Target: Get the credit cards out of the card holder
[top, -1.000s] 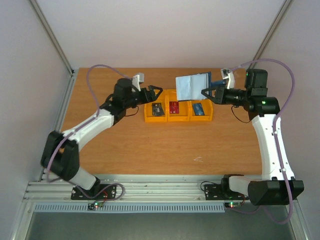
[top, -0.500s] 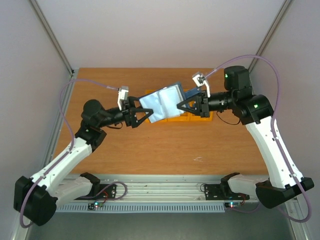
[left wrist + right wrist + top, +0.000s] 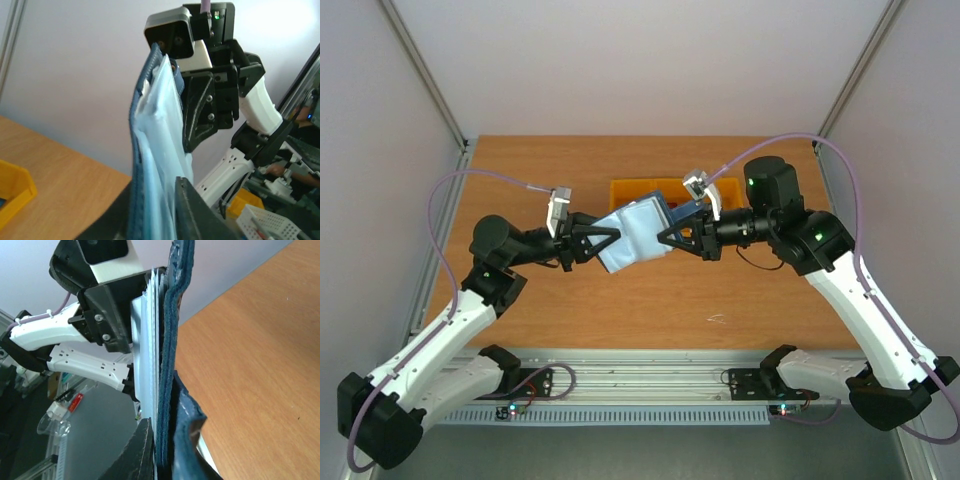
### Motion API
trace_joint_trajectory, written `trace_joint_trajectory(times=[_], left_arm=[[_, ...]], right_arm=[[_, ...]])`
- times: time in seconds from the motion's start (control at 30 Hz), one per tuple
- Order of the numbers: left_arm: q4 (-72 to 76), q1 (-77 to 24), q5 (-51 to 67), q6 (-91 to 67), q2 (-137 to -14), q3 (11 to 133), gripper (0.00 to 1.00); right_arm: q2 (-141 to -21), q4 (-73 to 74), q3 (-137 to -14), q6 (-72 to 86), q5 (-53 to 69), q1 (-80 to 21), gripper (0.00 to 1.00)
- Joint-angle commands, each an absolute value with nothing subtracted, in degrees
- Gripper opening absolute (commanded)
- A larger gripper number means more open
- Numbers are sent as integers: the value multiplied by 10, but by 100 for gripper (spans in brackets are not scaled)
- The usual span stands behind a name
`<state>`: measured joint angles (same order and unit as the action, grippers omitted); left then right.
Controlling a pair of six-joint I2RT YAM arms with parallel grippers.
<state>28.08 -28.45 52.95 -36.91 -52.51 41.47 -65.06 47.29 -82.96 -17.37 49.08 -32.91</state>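
Left gripper (image 3: pixel 600 246) and right gripper (image 3: pixel 666 237) each pinch holder (image 3: pixel 633 236) mid-air; uneven pull could slip one grip, dropping it.

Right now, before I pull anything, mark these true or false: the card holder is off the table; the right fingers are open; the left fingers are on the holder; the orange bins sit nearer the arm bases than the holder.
1. The card holder is off the table: true, it is held in the air between the arms.
2. The right fingers are open: false, they are shut on the holder's right edge.
3. The left fingers are on the holder: true, one on each side of its left edge.
4. The orange bins sit nearer the arm bases: false, they lie beyond the holder.
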Motion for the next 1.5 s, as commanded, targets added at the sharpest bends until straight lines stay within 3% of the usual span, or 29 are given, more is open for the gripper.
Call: trace_joint_trajectory(times=[0.0, 0.03, 0.13, 0.27, 0.53, 0.77, 1.17, 1.27, 1.47], left_arm=[[309, -290, 510, -369, -515, 419, 4], [306, -291, 506, -370, -514, 419, 1], [297, -291, 492, -369, -505, 414, 0], [297, -291, 503, -361, -497, 412, 0], [310, -291, 531, -322, -494, 414, 0], [314, -291, 535, -318, -488, 409, 0], [314, -288, 525, -319, -486, 405, 0], [313, -287, 521, -320, -486, 405, 0], [313, -287, 515, -327, -486, 403, 0]], right_arm=[[-646, 431, -830, -158, 465, -352, 2], [-644, 425, -828, -156, 461, -352, 5], [-632, 422, -818, -167, 427, -352, 30], [-600, 416, -805, -171, 399, -352, 48], [-598, 438, -817, -181, 368, -350, 54], [-666, 462, -872, -173, 334, -352, 45], [-735, 388, -870, -171, 433, -410, 53], [-741, 358, -860, -167, 465, -425, 59], [-733, 327, -840, -159, 491, -432, 98]])
